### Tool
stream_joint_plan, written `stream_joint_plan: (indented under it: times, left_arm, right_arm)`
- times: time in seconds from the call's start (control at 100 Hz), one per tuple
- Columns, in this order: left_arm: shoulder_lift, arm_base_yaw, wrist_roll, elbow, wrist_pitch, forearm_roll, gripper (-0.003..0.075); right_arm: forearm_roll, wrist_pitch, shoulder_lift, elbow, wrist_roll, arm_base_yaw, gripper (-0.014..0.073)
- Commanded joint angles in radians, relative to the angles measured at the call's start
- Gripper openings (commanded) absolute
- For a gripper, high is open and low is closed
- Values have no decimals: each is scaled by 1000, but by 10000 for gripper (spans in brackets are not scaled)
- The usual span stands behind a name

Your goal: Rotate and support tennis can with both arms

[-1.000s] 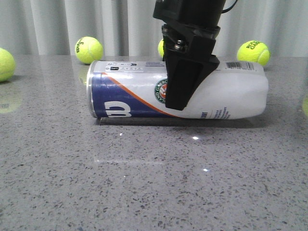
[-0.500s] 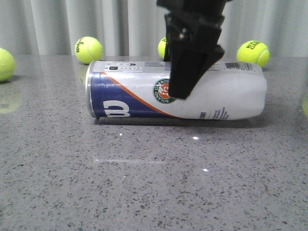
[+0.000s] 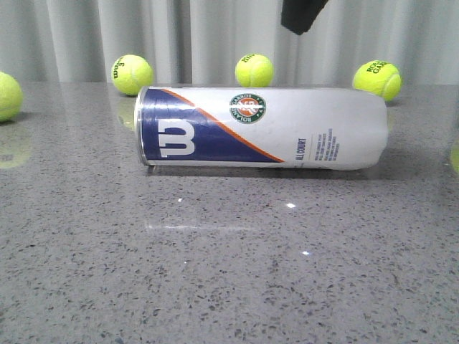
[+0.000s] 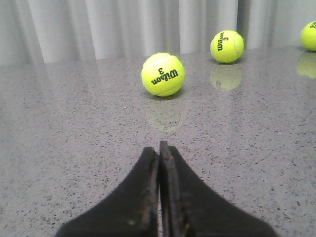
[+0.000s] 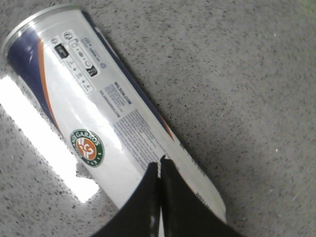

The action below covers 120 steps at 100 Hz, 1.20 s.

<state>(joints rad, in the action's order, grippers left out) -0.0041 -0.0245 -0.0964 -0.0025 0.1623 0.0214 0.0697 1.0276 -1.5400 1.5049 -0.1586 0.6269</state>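
Observation:
The tennis can (image 3: 262, 127) lies on its side on the grey table, navy end with the white W to the left, orange stripe and round badge facing up front. It also shows in the right wrist view (image 5: 94, 113). My right gripper (image 5: 159, 165) is shut and empty, held above the can's white half; only its dark tip (image 3: 301, 16) shows at the top of the front view, clear of the can. My left gripper (image 4: 159, 150) is shut and empty, low over bare table, pointing at a tennis ball (image 4: 163, 74). The can is out of the left wrist view.
Tennis balls stand behind the can at the back: one left (image 3: 132, 74), one middle (image 3: 254, 70), one right (image 3: 377, 79), and one at the far left edge (image 3: 7, 95). A grey curtain closes the back. Two more balls (image 4: 226, 46) show in the left wrist view.
The right gripper has lifted off the can's front and risen to the top of the view. The can has rolled so that the W and badge now sit higher on its face.

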Motion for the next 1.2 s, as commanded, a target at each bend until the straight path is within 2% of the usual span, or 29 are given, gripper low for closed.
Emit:
stream_joint_plan:
  times: [0.0, 0.1, 0.24, 0.5, 0.66, 0.92, 1.19]
  left_arm:
    - [-40, 4, 8, 46, -73, 2, -20]
    - [-40, 4, 8, 46, -73, 2, -21]
    - [-40, 4, 8, 46, -73, 2, -21]
    - [-40, 4, 8, 46, -73, 2, -21]
    - [-40, 4, 8, 46, -73, 2, -21]
    - [-40, 4, 8, 46, -73, 2, -21]
    - [-40, 5, 8, 46, -78, 2, -21]
  right_arm:
    - [18, -36, 54, 31, 159, -3, -62]
    - [24, -61, 75, 8, 327, -8, -62]
    - [59, -118, 138, -93, 484, -8, -62]
    - [141, -228, 320, -350, 653, -8, -62]
    - [199, -297, 457, -476, 716, -8, -62]
    - [302, -324, 671, -633, 799, -8, -62]
    - [336, -330, 906, -784, 808, -8, -62]
